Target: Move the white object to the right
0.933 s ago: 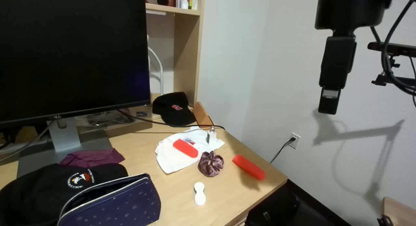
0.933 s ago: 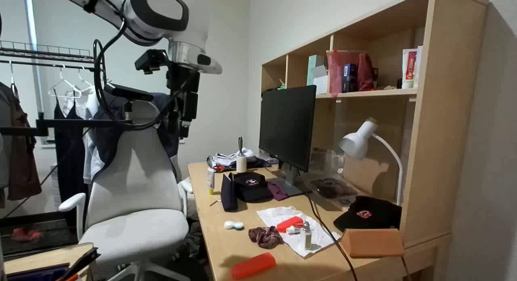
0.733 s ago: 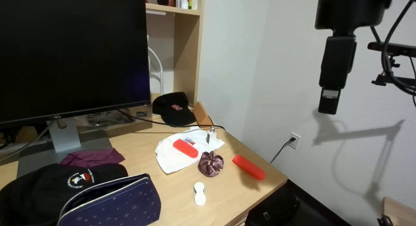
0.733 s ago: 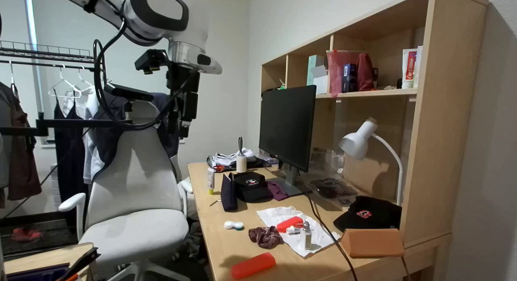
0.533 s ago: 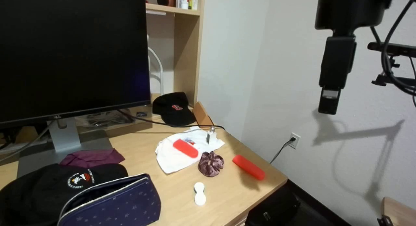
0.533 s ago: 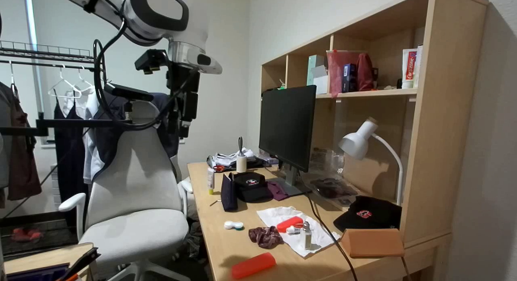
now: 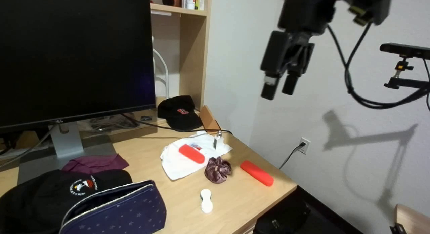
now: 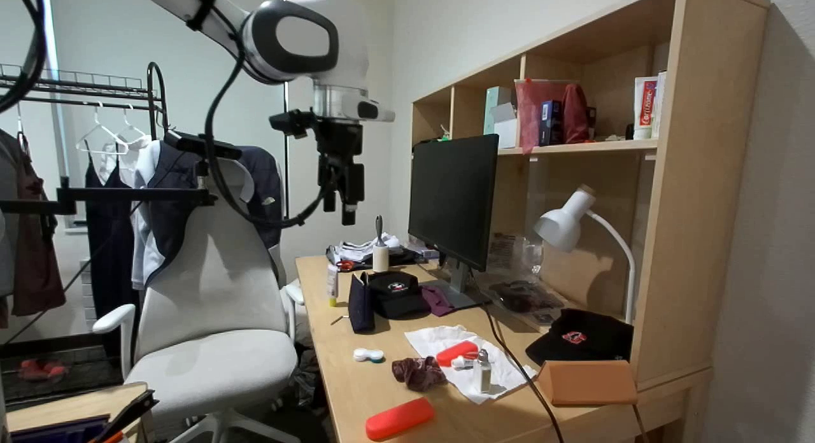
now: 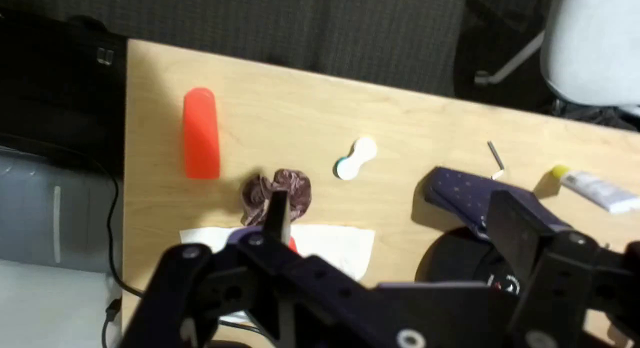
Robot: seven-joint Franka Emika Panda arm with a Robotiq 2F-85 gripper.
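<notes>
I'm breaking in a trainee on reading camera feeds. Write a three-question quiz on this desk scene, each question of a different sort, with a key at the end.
1. True or false: the claw is open and the white object lies on the desk.
2. Which of these rests on the white sheet? A) the star-patterned pouch; B) a red item; C) the monitor.
3. How many black caps show in each exterior view?

Key: 1 true; 2 B; 3 two.

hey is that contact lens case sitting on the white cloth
No, in the wrist view the contact lens case lies directly on the wooden desk, apart from the white cloth.
</notes>
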